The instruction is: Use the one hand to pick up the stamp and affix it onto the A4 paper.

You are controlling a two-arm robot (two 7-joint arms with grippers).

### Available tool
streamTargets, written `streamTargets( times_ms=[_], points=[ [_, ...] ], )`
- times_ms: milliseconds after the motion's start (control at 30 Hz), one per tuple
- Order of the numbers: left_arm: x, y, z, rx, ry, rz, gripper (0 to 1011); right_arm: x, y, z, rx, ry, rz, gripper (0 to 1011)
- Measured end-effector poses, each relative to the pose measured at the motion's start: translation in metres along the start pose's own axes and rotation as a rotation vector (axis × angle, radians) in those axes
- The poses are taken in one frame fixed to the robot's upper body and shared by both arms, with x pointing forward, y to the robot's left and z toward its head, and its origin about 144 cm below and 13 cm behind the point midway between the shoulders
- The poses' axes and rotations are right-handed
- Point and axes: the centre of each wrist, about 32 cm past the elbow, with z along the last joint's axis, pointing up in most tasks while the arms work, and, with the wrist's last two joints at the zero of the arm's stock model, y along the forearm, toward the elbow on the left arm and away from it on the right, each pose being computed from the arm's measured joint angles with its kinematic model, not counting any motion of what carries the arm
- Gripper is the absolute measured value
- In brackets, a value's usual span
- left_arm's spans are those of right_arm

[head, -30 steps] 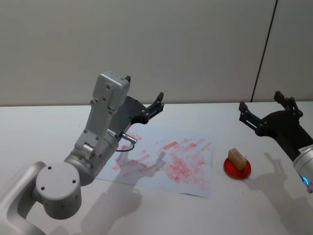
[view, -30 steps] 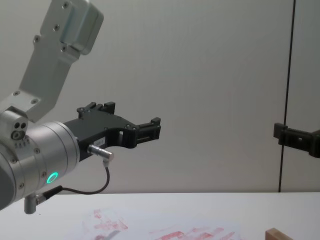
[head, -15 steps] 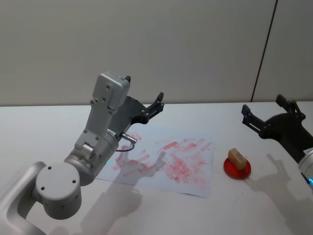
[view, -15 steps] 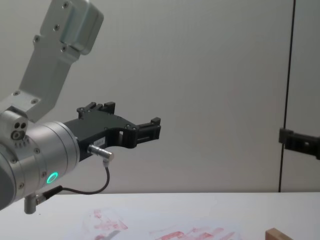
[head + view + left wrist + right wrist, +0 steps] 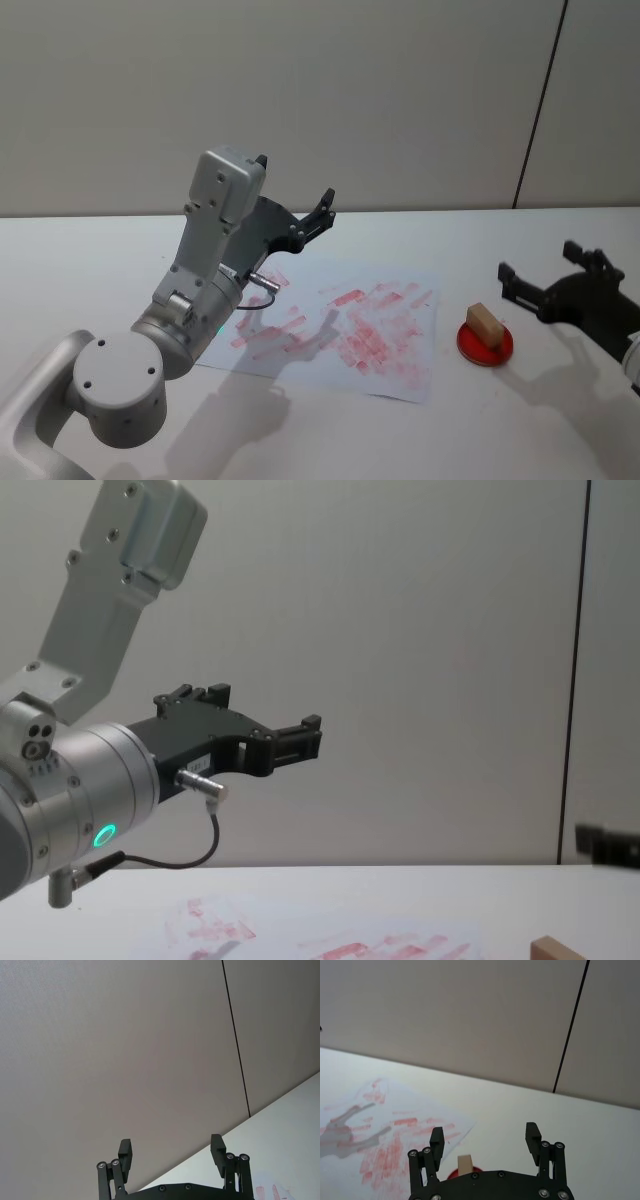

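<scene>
Two black angular jaws of the right hand (image 5: pixel 540 262) stand spread apart, gripping nothing, low over the smooth white counter (image 5: pixel 90 260) just to the right of the stamp (image 5: pixel 484 321) and clear of it. That stamp, a small light-brown rectangular wooden block, sits on a round red disc (image 5: pixel 487 349). Near the disc's left edge but apart from it lies the A4 paper (image 5: pixel 345 335), flat and white, smeared with blotchy red prints. Raised above the sheet's left part, the left gripper (image 5: pixel 295 178) on its silver cylindrical wrist likewise holds its jaws open and empty.
</scene>
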Motion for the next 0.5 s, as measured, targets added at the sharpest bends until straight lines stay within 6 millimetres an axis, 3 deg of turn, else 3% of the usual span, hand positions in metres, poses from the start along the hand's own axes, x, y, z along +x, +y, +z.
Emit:
streamTargets(
  times_ms=[500],
  points=[
    [0.000,0.000,0.000,0.000,0.000,0.000,1002,0.002,0.022,-0.017,-0.170,-0.053,0.052,1001]
  ],
)
